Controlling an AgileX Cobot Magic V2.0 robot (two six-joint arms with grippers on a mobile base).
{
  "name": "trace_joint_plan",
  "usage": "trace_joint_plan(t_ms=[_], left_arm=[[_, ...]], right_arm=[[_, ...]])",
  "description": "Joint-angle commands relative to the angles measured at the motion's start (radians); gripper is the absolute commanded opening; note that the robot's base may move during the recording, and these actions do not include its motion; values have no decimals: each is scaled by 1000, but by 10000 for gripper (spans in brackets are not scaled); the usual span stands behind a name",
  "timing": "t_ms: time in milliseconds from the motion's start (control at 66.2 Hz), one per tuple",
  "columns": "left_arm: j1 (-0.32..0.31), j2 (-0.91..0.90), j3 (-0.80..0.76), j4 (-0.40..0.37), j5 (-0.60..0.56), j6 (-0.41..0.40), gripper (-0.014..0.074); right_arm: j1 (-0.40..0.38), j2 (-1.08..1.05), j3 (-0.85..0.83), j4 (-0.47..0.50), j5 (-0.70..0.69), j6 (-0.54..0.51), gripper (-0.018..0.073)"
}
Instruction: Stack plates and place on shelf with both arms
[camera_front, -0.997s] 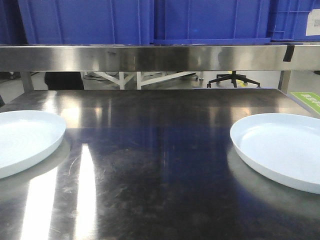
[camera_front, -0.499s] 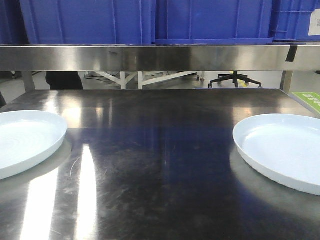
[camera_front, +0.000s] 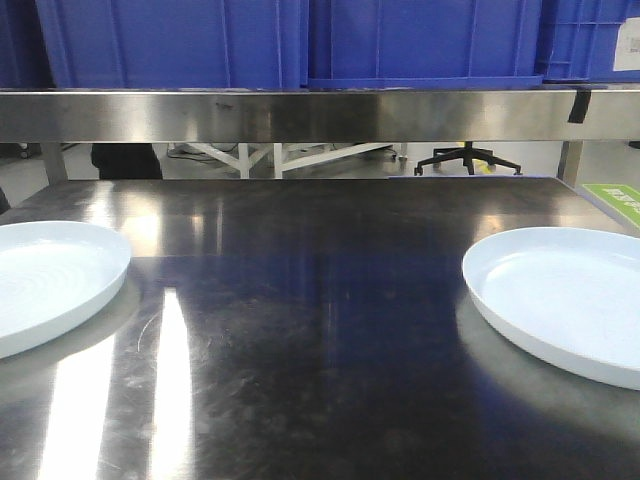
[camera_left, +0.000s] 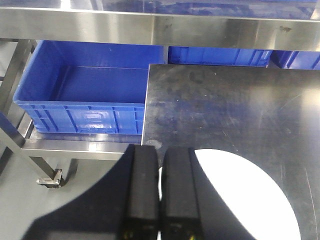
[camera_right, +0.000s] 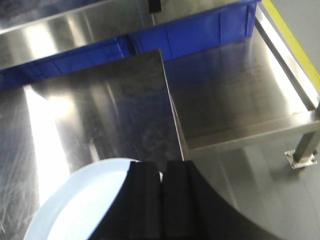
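Observation:
Two pale bluish-white plates lie flat on the steel table (camera_front: 320, 330), one at the far left (camera_front: 50, 275) and one at the far right (camera_front: 565, 300), wide apart. The steel shelf (camera_front: 320, 115) runs across above the table's back. Neither arm appears in the front view. In the left wrist view my left gripper (camera_left: 161, 148) is shut over the left rim of a plate (camera_left: 240, 195); a thin white sliver shows in the slit. My right gripper (camera_right: 161, 164) is shut over the right rim of the other plate (camera_right: 85, 200).
Blue crates (camera_front: 420, 40) fill the top of the shelf. An open blue crate (camera_left: 85, 95) sits lower, just off the table's left edge. A lower steel platform (camera_right: 235, 85) adjoins the table's right edge. An office chair base (camera_front: 467, 160) stands behind.
The whole front view shifts a few pixels right and then back. The plates stay where they are on the table.

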Motion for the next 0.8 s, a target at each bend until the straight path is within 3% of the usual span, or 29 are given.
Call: trace_joint_plan(t_ms=[0, 151, 332, 408, 484, 544, 650, 786], left_arm=[[-2, -8, -40, 2, -66, -2, 97], [-2, -8, -40, 2, -64, -2, 97], [-2, -8, -40, 2, -60, -2, 97], [-2, -4, -40, 2, -60, -2, 97], [-2, 0, -40, 2, -55, -2, 102], [-2, 8, -40, 0, -44, -2, 115], [-2, 38, -40, -3, -30, -2, 237], [-2, 94, -40, -7, -2, -4, 478]], right_arm=[[0, -4, -41, 2, -126, 2, 55], [0, 0, -41, 2, -162, 2, 55], [0, 0, -41, 1, -46, 2, 88], [0, 9, -41, -12, 19, -9, 224], [0, 28, -41, -28, 79, -27, 458], [0, 41, -41, -37, 117, -27, 568], [0, 60, -41, -38, 141, -27, 569], [0, 77, -41, -38, 141, -27, 558]])
